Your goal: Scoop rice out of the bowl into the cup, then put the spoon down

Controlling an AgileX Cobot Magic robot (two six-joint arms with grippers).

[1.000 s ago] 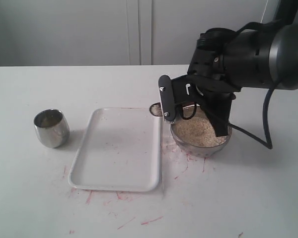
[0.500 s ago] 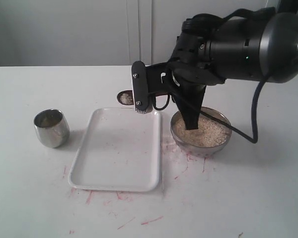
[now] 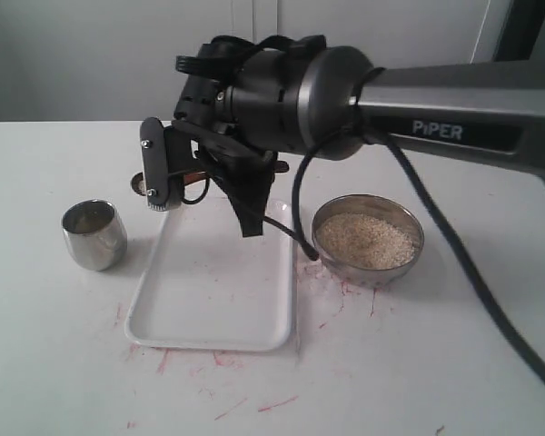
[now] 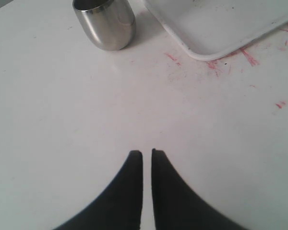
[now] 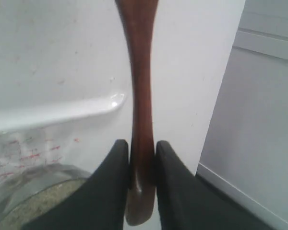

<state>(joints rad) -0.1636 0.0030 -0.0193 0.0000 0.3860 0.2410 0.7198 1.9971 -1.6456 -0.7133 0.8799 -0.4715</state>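
Over bare table (image 4: 62, 120), the left gripper (image 4: 147, 153) is seen with its jaws pressed almost together, nothing between them. The white tray (image 3: 209, 291) is laid at near centre. To its left the cup (image 3: 94, 234) is stood, to its right the bowl (image 3: 368, 271), filled with rice (image 3: 367, 240). Farther back, the spoon (image 5: 140, 72) is pinched by its handle in the right gripper (image 5: 141, 143), above the tray's far left corner.

At upper left of the exterior view, the spoon (image 3: 138, 185) is mostly hidden by the right gripper (image 3: 162, 198).
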